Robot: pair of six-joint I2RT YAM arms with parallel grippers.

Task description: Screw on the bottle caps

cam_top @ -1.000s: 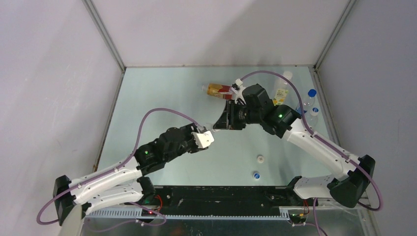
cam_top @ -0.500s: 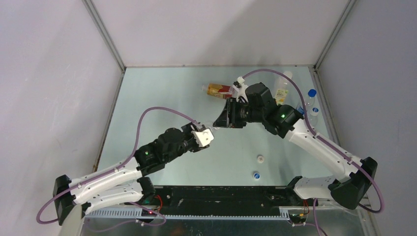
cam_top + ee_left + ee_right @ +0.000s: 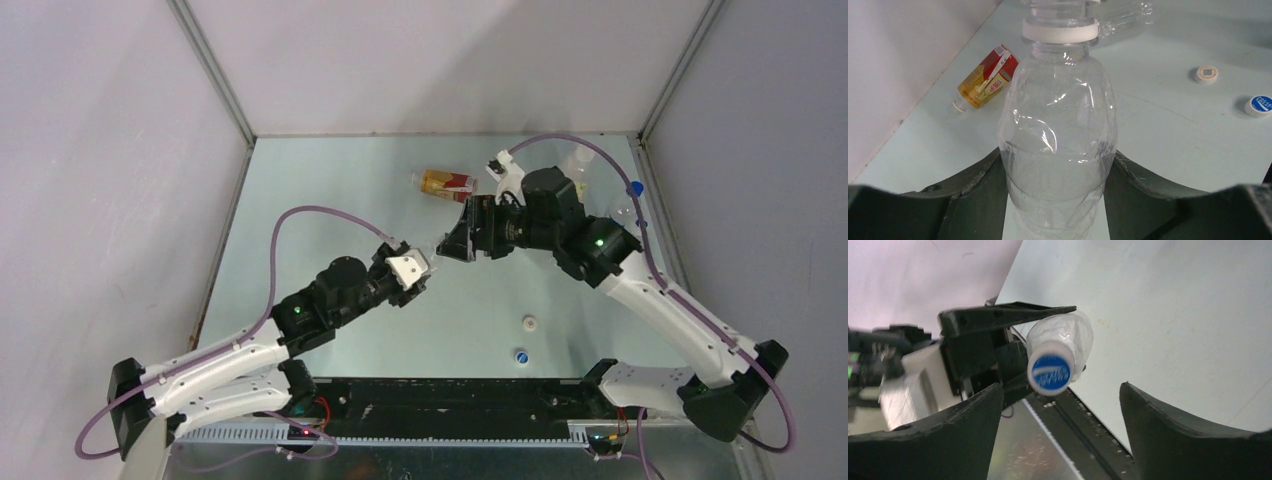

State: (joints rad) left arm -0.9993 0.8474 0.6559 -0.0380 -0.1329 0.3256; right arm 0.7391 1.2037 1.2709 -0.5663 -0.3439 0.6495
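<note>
Held: clear bottle [image 3: 1058,130] — clamped at mid-body by the left gripper [image 3: 1057,156], neck pointing toward the right gripper [image 3: 1059,389]. On that neck: fitted blue cap [image 3: 1049,368]. Jaws of the right gripper spread wide, nothing held, the fitted blue cap lined up between them without touching. Lying on its side at the far centre: amber bottle [image 3: 447,184] with red-orange label. Near right on the table [image 3: 320,200] — white cap [image 3: 530,322] and loose blue cap [image 3: 521,355], close together.

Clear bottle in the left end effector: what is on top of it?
A blue cap tops the clear bottle. Bare neck shows between the cap and the white ring, so it is not yet screwed down.
</note>
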